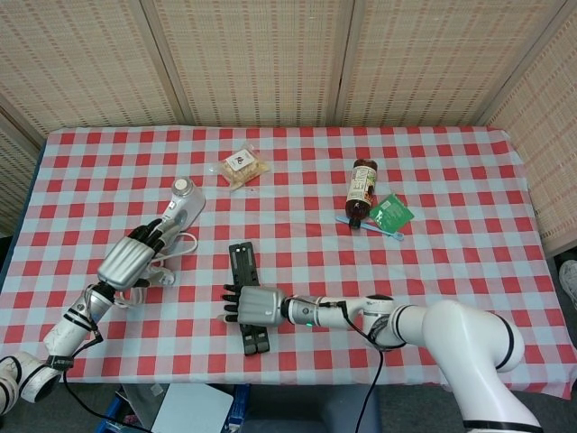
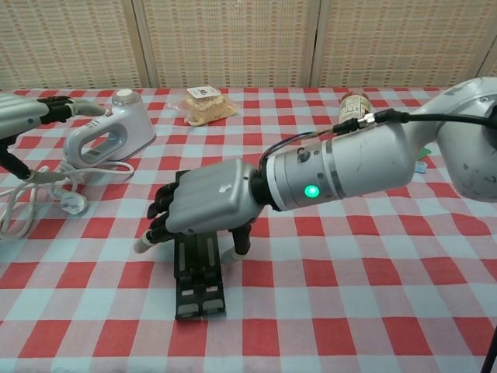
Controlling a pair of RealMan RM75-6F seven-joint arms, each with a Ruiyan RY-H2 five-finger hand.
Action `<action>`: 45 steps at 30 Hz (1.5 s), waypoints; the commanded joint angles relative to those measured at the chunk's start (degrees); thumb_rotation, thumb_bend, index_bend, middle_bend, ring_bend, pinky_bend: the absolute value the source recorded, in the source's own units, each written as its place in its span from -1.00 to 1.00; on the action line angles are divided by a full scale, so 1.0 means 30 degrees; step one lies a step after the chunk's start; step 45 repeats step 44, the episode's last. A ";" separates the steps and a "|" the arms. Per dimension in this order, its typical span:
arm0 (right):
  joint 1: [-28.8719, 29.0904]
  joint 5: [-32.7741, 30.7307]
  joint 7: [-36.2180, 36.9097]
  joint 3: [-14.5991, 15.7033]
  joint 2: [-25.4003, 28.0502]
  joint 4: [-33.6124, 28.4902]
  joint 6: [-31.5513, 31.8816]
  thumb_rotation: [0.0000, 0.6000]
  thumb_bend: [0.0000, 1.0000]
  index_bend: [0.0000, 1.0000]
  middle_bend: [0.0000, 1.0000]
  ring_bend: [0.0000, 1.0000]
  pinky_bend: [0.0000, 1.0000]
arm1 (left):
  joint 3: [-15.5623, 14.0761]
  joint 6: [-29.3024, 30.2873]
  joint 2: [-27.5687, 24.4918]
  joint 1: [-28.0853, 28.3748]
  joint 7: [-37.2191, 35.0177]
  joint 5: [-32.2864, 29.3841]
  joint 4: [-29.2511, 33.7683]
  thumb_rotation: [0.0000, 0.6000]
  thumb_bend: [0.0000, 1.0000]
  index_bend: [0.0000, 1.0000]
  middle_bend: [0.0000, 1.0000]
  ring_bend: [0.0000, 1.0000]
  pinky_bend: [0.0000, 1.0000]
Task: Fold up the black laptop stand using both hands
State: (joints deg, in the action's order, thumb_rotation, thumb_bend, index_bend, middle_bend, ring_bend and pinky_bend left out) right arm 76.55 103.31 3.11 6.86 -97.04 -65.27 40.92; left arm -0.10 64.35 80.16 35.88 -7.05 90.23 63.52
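Observation:
The black laptop stand (image 1: 242, 263) lies flat near the table's front edge, its two legs closed side by side into one narrow bar (image 2: 200, 276). My right hand (image 1: 257, 305) lies palm-down across its middle (image 2: 206, 203). The fingers (image 2: 159, 217) reach past the bar's left side and the thumb points down at its right side. The part of the stand under the palm is hidden. My left hand (image 1: 126, 262) rests far to the left by a white cord, fingers stretched out, holding nothing; in the chest view it (image 2: 23, 116) shows at the left edge.
A white handheld appliance (image 1: 183, 206) and its coiled cord (image 2: 31, 194) lie just beyond my left hand. A snack packet (image 1: 243, 165) sits at the back. A brown bottle (image 1: 361, 188), a green packet (image 1: 391, 213) and a toothbrush (image 1: 370, 225) lie at the right.

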 commanded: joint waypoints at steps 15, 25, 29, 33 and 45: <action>-0.7852 -0.6275 -0.7954 -0.2168 0.6712 -0.8284 0.6823 1.00 -0.49 -1.00 -0.73 -1.00 -0.92 | 0.1251 0.2069 -0.2336 -0.2417 0.2947 -0.2910 0.3893 1.00 -0.49 -1.00 -1.00 -1.00 -0.64; -1.2967 -0.7211 -0.9146 -0.0909 1.0555 -1.1179 1.1441 1.00 -0.42 -0.82 -0.55 -0.91 -0.80 | 0.1032 0.4441 -0.3710 -0.4848 0.3459 -0.3525 0.5399 1.00 -0.49 -1.00 -1.00 -1.00 -0.64; -1.5053 -0.7471 -0.8795 -0.0264 1.1543 -1.1709 1.2909 1.00 -0.42 -0.82 -0.55 -0.91 -0.80 | 0.0969 0.5789 -0.3935 -0.5950 0.4312 -0.3691 0.6197 1.00 -0.49 -0.98 -1.00 -1.00 -0.64; -1.6794 -0.7469 -0.8117 0.0118 1.2065 -1.1970 1.4183 1.00 -0.42 -0.79 -0.54 -0.91 -0.80 | 0.0770 0.6617 -0.4212 -0.6869 0.4607 -0.3740 0.7159 1.00 -0.49 -0.93 -1.00 -1.00 -0.64; -2.0241 -0.6806 -0.7341 0.0381 1.1887 -1.1813 1.6457 1.00 -0.42 -0.77 -0.53 -0.91 -0.80 | 0.0190 0.8730 -0.4452 -0.8905 0.5454 -0.2887 0.8728 1.00 -0.49 -0.92 -1.00 -0.99 -0.64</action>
